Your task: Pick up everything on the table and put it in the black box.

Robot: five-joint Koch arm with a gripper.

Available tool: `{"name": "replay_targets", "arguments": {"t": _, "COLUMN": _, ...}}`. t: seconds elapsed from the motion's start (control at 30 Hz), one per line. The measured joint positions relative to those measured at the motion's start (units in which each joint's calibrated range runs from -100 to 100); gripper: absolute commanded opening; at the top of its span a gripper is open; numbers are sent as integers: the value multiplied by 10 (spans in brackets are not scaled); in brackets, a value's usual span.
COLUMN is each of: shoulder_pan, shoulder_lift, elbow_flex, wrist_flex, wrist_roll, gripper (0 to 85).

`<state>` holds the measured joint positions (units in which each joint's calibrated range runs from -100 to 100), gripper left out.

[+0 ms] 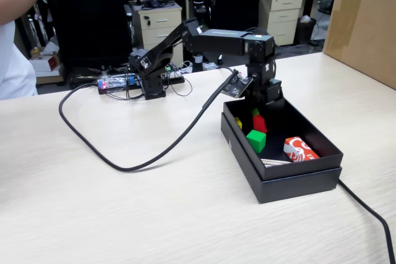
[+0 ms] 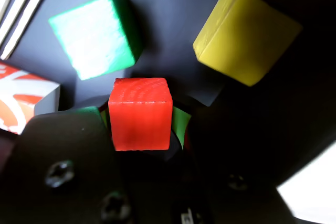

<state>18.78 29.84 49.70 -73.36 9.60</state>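
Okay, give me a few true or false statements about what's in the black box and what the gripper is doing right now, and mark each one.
1. The red cube sits between the jaws of the gripper. True.
2. The green cube lies on the table outside the black box. False: it is inside the box.
3. A yellow cube is in the box. True.
4. The red-and-white packet is stacked on the green cube. False: it rests apart on the box floor.
5. The gripper is above the box. True.
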Motion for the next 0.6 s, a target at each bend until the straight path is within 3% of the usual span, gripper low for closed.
{"name": "replay_targets", "arguments": {"t": 0.1, "shoulder_pan": 0, "shoulder_lift": 0, "elbow_flex": -2, "wrist_flex": 1, "wrist_roll": 0, "gripper": 427}}
{"name": "replay_targets", "arguments": {"t": 0.27, "shoulder_pan": 0, "shoulder_lift": -18, "elbow_flex": -3, "wrist_flex": 2, "wrist_roll": 0, "gripper": 444}}
{"name": "replay_targets", "arguments": {"t": 0.4, "shoulder_pan": -13, "shoulder_lift": -267, "elbow_flex": -31, "wrist_flex": -1, "wrist_roll": -4, "gripper": 464}}
{"name": "replay_targets", "arguments": {"t": 0.43, "shoulder_pan": -22, "shoulder_lift": -334, "elbow_flex": -51, "wrist_flex": 1, "wrist_roll": -7, "gripper": 496}}
{"name": "replay_targets", "arguments": {"t": 0.6, "shoulder_pan": -85, "shoulder_lift": -628, "elbow_flex": -253, "wrist_flex": 3, "wrist_roll": -31, "gripper": 501}}
